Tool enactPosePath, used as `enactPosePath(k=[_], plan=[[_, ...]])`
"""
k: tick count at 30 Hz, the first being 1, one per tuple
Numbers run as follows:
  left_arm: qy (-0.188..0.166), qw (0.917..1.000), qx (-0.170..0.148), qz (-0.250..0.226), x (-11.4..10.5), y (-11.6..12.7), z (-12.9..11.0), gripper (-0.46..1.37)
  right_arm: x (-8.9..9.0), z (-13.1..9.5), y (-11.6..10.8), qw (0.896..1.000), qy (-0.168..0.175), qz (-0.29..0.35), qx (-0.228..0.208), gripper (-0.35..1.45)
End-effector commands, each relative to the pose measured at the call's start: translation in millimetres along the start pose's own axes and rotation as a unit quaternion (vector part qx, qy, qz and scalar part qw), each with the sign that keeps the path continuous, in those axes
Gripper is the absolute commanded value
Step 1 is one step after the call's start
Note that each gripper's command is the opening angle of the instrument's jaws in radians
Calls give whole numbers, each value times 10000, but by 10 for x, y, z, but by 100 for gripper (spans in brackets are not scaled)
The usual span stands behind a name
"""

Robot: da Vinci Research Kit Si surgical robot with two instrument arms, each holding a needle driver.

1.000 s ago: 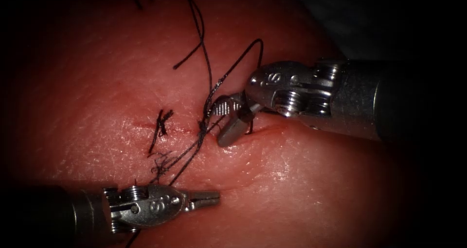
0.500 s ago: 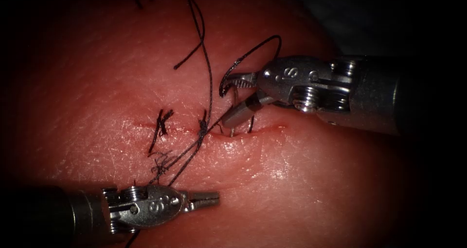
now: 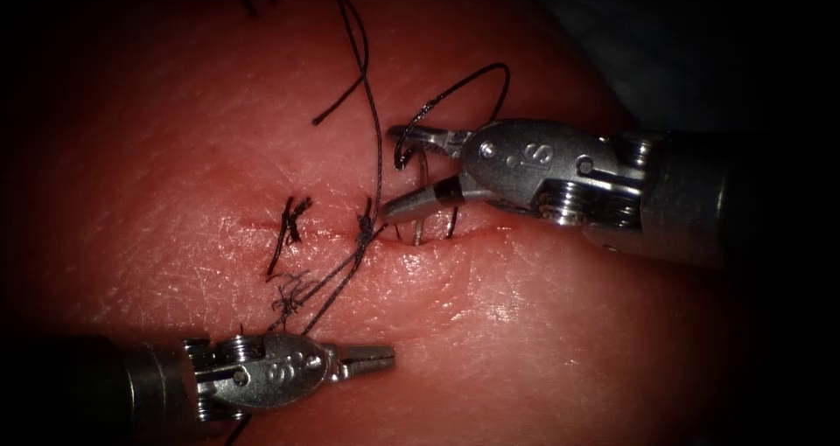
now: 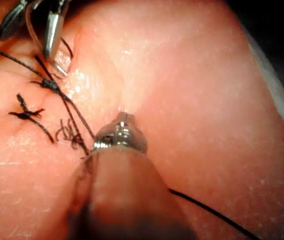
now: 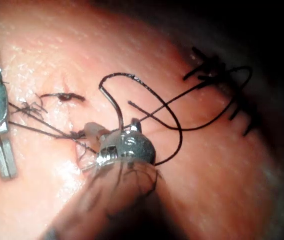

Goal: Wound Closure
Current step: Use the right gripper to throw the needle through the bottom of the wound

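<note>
The cut (image 3: 472, 233) runs across the tissue (image 3: 542, 324). My right tool (image 3: 389, 171) reaches in over its right end with jaws open, holding nothing. The curved needle (image 3: 419, 223) stands in the tissue at the cut, rising between those jaws; the left wrist view shows the needle (image 4: 28, 25) between the right tool's jaws (image 4: 26, 46). Black thread (image 3: 464, 83) loops over the upper jaw and runs down behind the right tool into the cut. My left tool (image 3: 389, 353) lies below the cut, jaws shut and empty; the left tool (image 5: 6, 172) appears beside the thread strands.
A tied stitch with short cut ends (image 3: 289, 223) sits on the left part of the cut. A long thread tail (image 3: 360, 57) runs up and away from the knot. Frayed thread ends (image 3: 289, 293) lie between the cut and the left tool.
The right tool shifted slightly right, its open jaws still pointing leftward and the thread loop at about the same height. The left tool has stayed still.
</note>
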Motion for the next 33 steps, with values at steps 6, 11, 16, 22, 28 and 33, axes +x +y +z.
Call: enactPosePath(k=[6, 11, 16, 22, 28, 33], plan=[[0, 10000, -50, -3, 1, 0, 0, -35, 10, -8, 2, 9997, -184, 140, -118, -35], [0, 10000, -47, -5, 1, 0, 0, -35, 12, -4, 9, 9990, -390, -232, 23, -35], [-1, 10000, -46, -6, 1, 1, 0, -35, 8, 7, 15, 9985, -393, -291, 235, -35], [-2, 10000, -49, -4, 0, 1, -2, -35, -4, 19, 13, 9949, -407, -406, 826, -35], [-1, 10000, -44, -4, 0, 2, -1, -35, -7, 31, 22, 9896, -84, -267, 1410, -35], [-1, 10000, -42, -3, 0, 2, -1, -35, -3, 43, 25, 9811, 244, 282, 1897, -35]])
